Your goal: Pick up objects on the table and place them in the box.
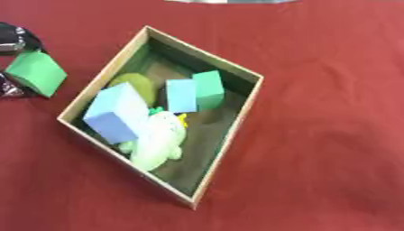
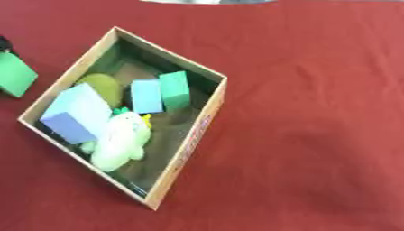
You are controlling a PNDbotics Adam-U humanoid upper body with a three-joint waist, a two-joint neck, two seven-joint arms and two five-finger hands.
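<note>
A green block (image 1: pixel 36 72) hangs at the far left, just outside the box, with my left hand (image 1: pixel 16 40) shut on it from above and below. The open wooden box (image 1: pixel 236 118) lies askew on the red cloth. Inside it are a large blue block (image 1: pixel 118 113), a light blue block (image 1: pixel 181 95), a smaller green block (image 1: pixel 209 89), an olive round thing (image 1: pixel 135 84) and a pale green and white soft toy (image 1: pixel 160 140). My right hand shows in neither view.
Red cloth (image 1: pixel 323 135) covers the table all around the box. A pale strip (image 1: pixel 229 1) shows at the far top edge.
</note>
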